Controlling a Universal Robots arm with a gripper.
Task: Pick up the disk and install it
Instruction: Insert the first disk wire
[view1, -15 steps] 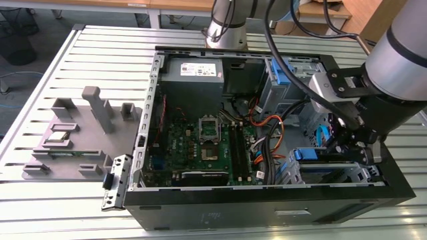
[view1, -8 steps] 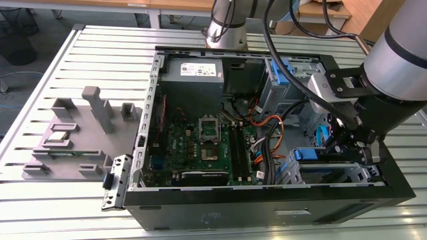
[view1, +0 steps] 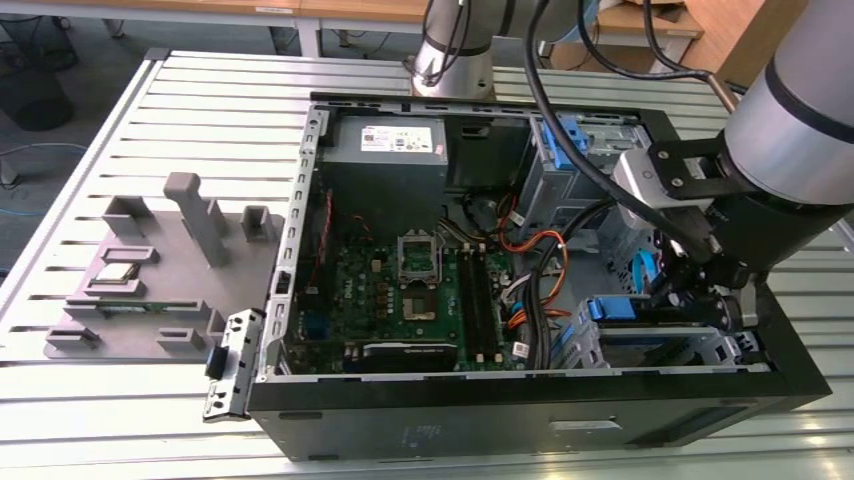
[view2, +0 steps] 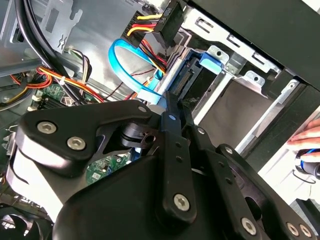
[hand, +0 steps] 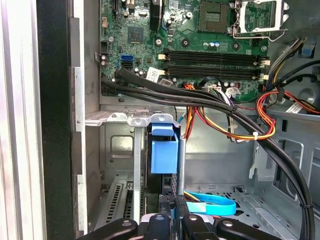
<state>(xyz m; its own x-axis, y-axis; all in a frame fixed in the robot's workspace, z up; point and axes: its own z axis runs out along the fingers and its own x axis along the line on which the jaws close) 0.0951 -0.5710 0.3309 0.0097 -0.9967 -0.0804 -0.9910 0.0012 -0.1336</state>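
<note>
Your arm reaches down into the open computer case (view1: 534, 390) that lies on the slatted worktop (view1: 200, 90), near the case's front-right corner as the exterior view shows it. The jaws sit low over the drive cage (view1: 647, 345) there, and the gripper (hand: 171, 220) shows in the first wrist view as two dark links meeting just below the cage. The jaws are nearly shut.

The disk (hand: 156, 175) stands on edge inside a slot of the drive cage, with its blue bracket (hand: 164, 150) facing out between two metal rails. In the second wrist view the disk's connector edge (view2: 187, 80) sits in the cage beside a blue tab, and the gripper's finger (view2: 175, 120) points right at that edge, very close or touching; you cannot tell which.

A flat blue data cable (view2: 127, 65) loops just beside the cage. The motherboard (view1: 400, 290) covers part of the case floor, with black cables (hand: 200, 100) running across it. A person's hand (view2: 307, 135) rests at the case's outer edge.
</note>
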